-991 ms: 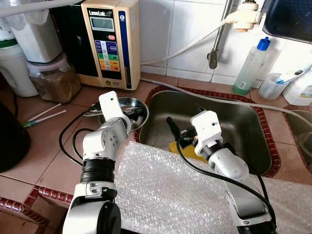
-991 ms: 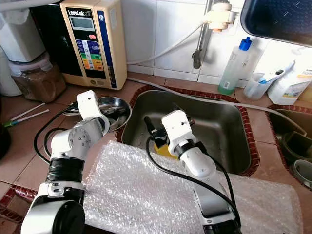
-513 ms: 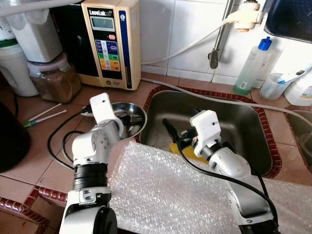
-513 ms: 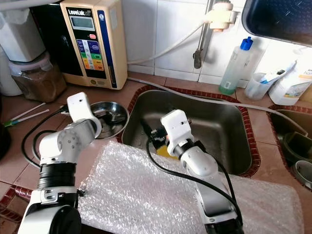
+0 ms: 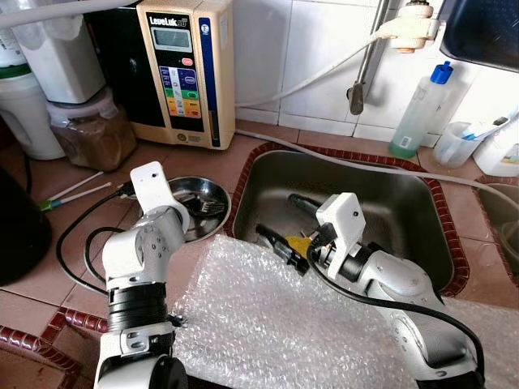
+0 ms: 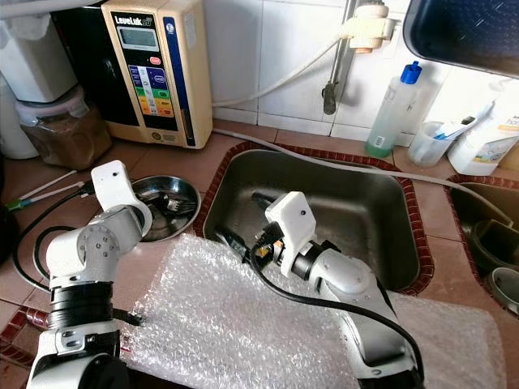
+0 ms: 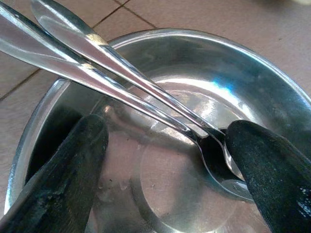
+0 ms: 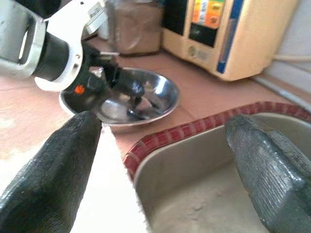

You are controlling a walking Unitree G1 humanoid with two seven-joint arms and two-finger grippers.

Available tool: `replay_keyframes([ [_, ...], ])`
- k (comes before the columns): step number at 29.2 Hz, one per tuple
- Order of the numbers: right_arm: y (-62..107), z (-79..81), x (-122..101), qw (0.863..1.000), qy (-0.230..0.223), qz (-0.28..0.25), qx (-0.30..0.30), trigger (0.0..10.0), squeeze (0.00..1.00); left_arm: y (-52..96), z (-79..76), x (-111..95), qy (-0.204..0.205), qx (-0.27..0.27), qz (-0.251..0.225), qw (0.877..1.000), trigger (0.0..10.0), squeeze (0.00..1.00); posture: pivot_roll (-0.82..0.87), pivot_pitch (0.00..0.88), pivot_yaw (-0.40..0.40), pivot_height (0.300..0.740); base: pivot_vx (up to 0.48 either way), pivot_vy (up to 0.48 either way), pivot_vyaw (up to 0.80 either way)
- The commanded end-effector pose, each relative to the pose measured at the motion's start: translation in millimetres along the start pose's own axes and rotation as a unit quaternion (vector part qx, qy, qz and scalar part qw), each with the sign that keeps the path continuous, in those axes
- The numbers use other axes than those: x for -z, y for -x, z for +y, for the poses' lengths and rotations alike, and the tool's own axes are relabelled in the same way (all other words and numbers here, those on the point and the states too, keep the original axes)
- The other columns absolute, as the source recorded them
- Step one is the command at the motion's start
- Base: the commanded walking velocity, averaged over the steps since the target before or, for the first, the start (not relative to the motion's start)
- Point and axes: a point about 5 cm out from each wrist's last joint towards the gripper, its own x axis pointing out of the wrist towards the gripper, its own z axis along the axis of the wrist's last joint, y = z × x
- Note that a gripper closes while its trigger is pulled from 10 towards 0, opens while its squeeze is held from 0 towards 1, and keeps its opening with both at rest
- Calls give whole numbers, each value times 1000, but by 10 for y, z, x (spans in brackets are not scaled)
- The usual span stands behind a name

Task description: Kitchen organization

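1. The left gripper point(image 7: 165, 160) sits over the steel bowl point(image 7: 272, 92); its own arm hides the fingertips from the head views.
2. A fork and a spoon run out of the left wrist picture, handles cut off; one black finger point(image 7: 272, 170) covers part of their heads.
3. A yellow object point(image 5: 302, 241) in the sink point(image 5: 405, 203) is mostly hidden behind the right gripper point(image 5: 285, 223); what it is cannot be told.
4. The right wrist view is blurred.
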Motion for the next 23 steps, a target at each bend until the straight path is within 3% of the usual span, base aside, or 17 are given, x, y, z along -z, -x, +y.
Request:
replay_keyframes([
  [1,20,39,-46,1000,1,-5,-16,10000,0,23,53,48,-3,-13,9,1000,10000,0,128,0,22,740,0,0,0],
  [10,9,40,-30,999,-3,7,-31,10000,0,142,116,114,-3,-15,16,1000,10000,0,144,0,11,740,0,0,0],
  [19,-22,25,-23,999,7,12,-34,10000,0,274,-75,-17,-47,26,-38,998,10000,0,137,0,6,740,0,0,0],
  [23,-25,12,-18,999,10,15,-35,10000,0,415,-129,-45,-62,48,-44,996,10000,0,140,0,4,740,0,0,0],
])
